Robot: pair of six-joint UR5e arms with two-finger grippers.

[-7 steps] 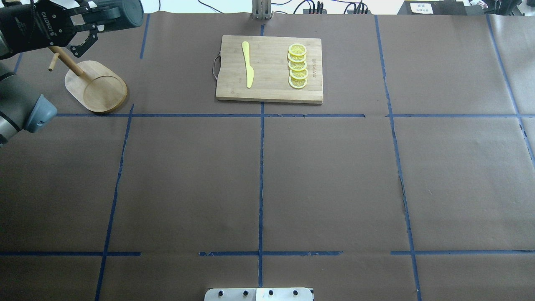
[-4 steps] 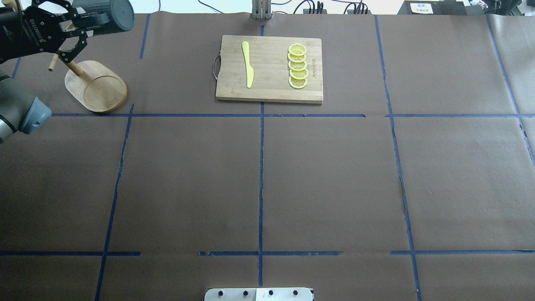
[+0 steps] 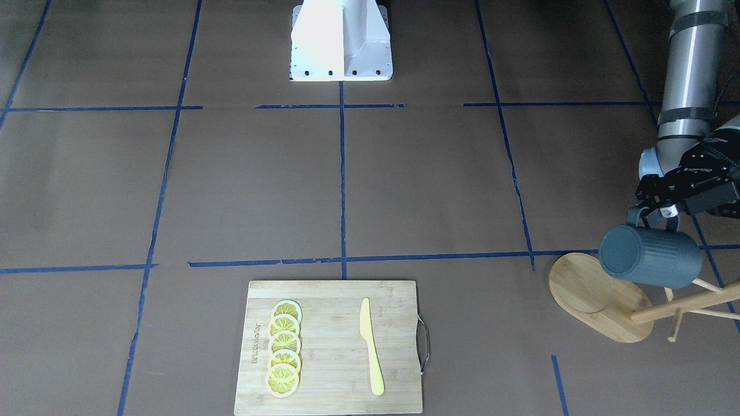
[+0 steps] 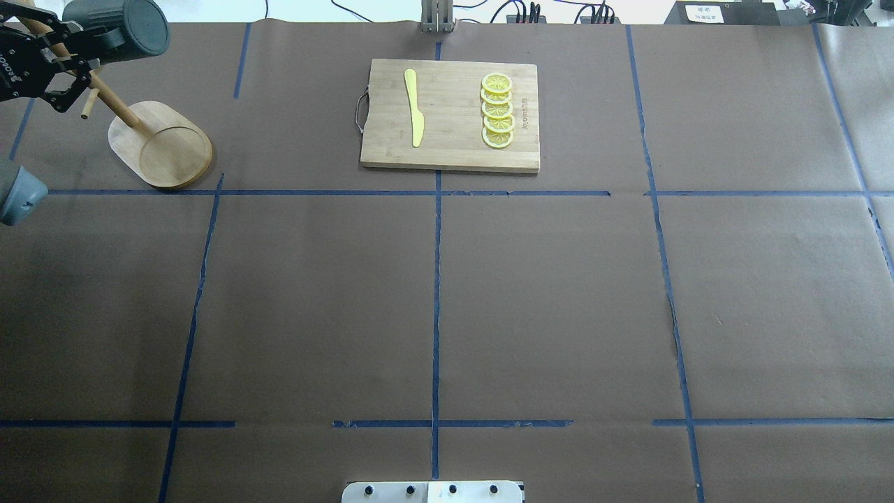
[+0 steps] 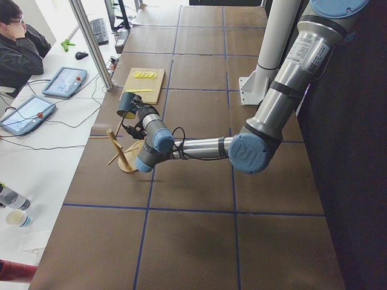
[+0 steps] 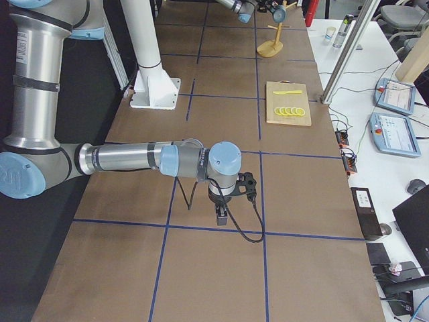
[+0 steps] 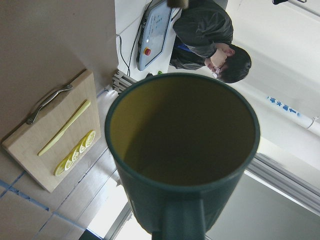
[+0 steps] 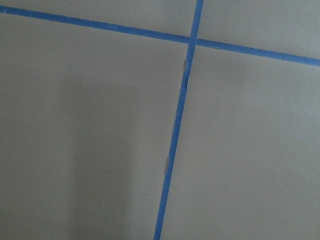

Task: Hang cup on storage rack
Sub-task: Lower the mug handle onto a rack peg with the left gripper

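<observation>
At the far left end of the worktop [image 3: 404, 190], as the robot would reckon it, the left gripper [image 3: 656, 212] had its fingers closed on the loop handle [image 3: 635, 217] of the cup [image 3: 650, 256] and held it clear of the surface. The cup lay on its side in the air, its flat dark bottom turned away from the gripper and its ribbed wall level. Its open mouth faced back toward the wrist, so the wrist camera looked straight into the yellow interior. From across the worktop the cup hung just under the gripper and over the far edge of the storage rack [image 3: 595, 297], whose oval base sat flat on the brown paper with its post and thin pegs reaching out beside the cup. I could not tell whether the cup touched a peg. From the left end it seemed to sit higher than the top of the post. Well apart, near the middle, lay a cutting board [image 3: 329, 346] carrying a row of lemon slices [image 3: 283, 355] and a yellow knife [image 3: 370, 346]. The right gripper [image 6: 221, 213] pointed down over bare paper and blue tape far from all this, and I could not tell how its fingers stood.
</observation>
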